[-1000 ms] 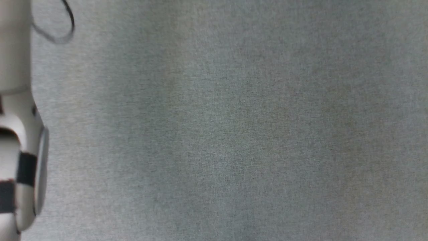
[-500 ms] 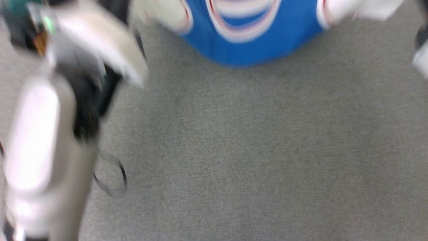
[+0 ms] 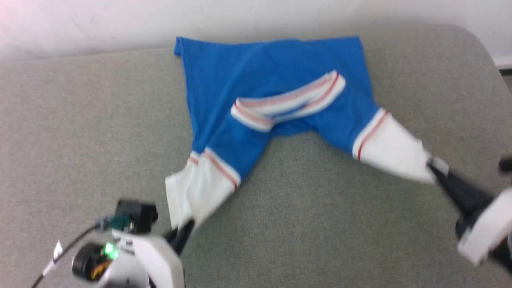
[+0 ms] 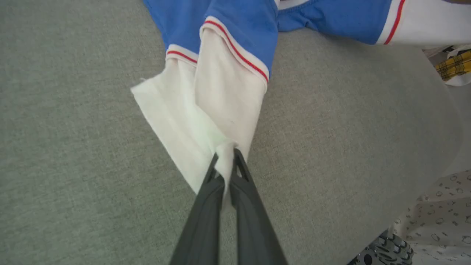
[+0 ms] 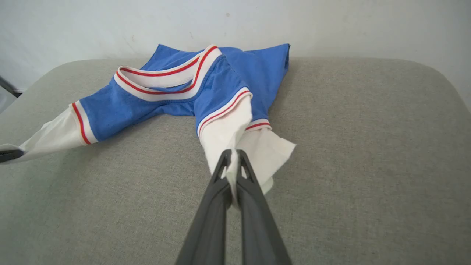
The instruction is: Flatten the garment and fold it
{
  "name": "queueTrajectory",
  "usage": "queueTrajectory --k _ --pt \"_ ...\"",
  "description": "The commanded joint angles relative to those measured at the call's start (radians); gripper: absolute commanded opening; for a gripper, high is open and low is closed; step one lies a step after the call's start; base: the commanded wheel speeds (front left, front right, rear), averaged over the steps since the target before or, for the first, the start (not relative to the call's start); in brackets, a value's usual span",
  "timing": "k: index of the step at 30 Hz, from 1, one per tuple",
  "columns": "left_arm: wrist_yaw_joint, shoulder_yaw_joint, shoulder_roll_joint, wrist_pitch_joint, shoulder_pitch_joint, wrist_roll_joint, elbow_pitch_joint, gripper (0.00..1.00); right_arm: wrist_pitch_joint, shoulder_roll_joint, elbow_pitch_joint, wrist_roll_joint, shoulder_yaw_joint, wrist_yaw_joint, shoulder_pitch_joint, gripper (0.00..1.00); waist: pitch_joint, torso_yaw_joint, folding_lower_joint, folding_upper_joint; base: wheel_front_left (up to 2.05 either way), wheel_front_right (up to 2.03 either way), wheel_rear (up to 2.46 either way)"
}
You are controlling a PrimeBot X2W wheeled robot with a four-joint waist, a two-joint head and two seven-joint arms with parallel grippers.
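Where the grey fabric tabletop (image 3: 340,224) met a pale wall (image 3: 240,16) at the far side, the garment (image 3: 276,68) lay w/ its straight blue edge close to that far rim. Its striped collar (image 3: 288,102) was rumpled mid-body & both white sleeves splayed toward the robot. Past the tabletop's rounded corner, in the left wrist view, sat a yellow plaid item (image 4: 450,66) & a white patterned cloth (image 4: 438,221), both well apart from the garment. Open grey surface stretched btwn the sleeves, on both sides & along the near side. The left tool (image 3: 187,228) sat at lower left, fingers pointing up, clamped tight on the end of the left sleeve (image 4: 220,110) w/ fabric bunched btwn the tips. The right tool (image 3: 434,166) reached in from the right edge, fingers angled up-left, pinched closed on the tip of the right sleeve (image 3: 392,152). A black cable (image 3: 68,248) looped off the left wrist.
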Motion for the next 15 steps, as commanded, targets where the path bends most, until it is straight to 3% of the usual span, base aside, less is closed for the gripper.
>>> queueTrajectory --k 1,8,15 --pt "0.002 -0.002 0.010 0.007 0.023 -0.010 -0.007 0.00 0.004 0.003 -0.016 0.000 -0.004 -0.001 0.036 0.00 -0.042 0.007 0.0003 -0.0001 0.00 0.00 0.00" --pt "-0.021 -0.044 0.069 0.062 0.198 -0.050 0.012 0.00 0.043 -0.027 -0.075 -0.022 -0.019 -0.001 0.319 0.00 -0.109 0.022 0.0003 -0.0001 0.00 0.00 0.00" --pt "-0.014 -0.049 0.039 -0.033 0.329 -0.075 0.040 0.00 0.064 -0.007 -0.071 -0.059 -0.032 -0.001 0.540 0.00 -0.153 0.025 0.0003 -0.0001 0.00 0.00 0.00"
